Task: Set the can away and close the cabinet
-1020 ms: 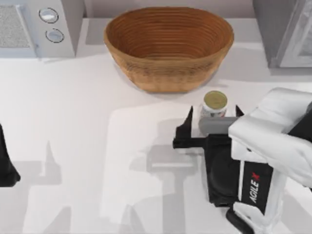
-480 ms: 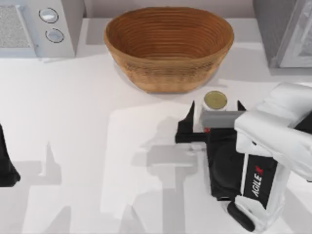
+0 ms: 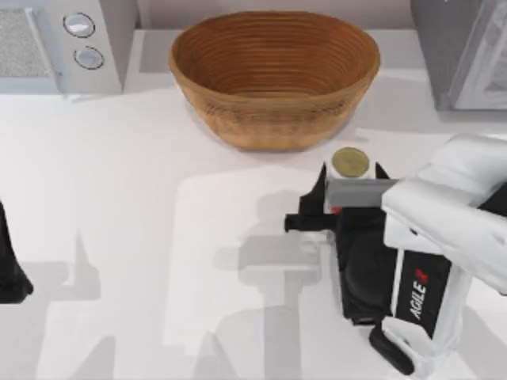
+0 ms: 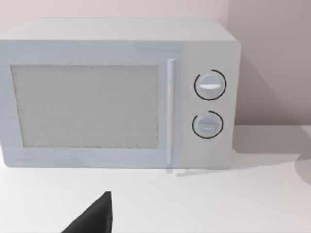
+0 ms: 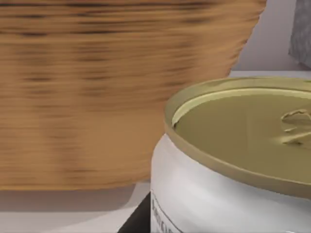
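Observation:
The can (image 3: 349, 161), a small tin with a dull gold lid, stands upright on the white table just in front of the woven basket's right end. My right gripper (image 3: 351, 172) reaches in from the near right and straddles it, one dark finger against each side, shut on it. In the right wrist view the can (image 5: 233, 160) looms close, white wall under the gold lid, with a dark finger (image 5: 140, 219) touching its side. The grey cabinet (image 3: 463, 51) stands at the back right corner. My left gripper (image 3: 8, 269) is parked at the table's left edge.
A large woven basket (image 3: 273, 119) sits at the back centre, right behind the can. A white microwave (image 3: 59, 43) with two dials occupies the back left corner and faces the left wrist camera (image 4: 116, 97). Bare white tabletop (image 3: 158, 237) stretches across the middle and left.
The right gripper's fingers have drawn inward from a wide spread until they meet the can's sides. The right arm crept slightly toward the basket. The left arm has stayed put.

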### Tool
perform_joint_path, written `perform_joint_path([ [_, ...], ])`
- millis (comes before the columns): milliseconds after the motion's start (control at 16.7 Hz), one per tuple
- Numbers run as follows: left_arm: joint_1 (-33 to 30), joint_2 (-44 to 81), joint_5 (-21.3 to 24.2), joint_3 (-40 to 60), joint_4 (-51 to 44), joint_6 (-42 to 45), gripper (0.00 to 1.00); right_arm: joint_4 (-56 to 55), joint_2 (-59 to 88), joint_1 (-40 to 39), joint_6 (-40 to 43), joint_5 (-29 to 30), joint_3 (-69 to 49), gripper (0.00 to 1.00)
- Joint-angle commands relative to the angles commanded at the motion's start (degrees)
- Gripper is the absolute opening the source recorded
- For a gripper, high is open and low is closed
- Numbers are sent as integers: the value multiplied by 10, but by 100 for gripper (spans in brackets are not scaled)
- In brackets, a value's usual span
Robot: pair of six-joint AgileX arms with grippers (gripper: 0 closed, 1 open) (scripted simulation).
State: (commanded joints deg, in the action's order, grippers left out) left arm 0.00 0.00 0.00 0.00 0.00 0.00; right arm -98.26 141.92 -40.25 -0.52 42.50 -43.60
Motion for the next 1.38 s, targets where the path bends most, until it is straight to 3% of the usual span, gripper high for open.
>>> perform_joint_path([
  [420,0,0,0,0,0,0,100,0,0,0,0,0,0,2],
  [1080,0,0,0,0,0,0,100,5,-6,-6,1,-3,-1,0],
  [1380,0,0,0,0,0,0,100,45,-101,-47,17,-20,-10,0],
])
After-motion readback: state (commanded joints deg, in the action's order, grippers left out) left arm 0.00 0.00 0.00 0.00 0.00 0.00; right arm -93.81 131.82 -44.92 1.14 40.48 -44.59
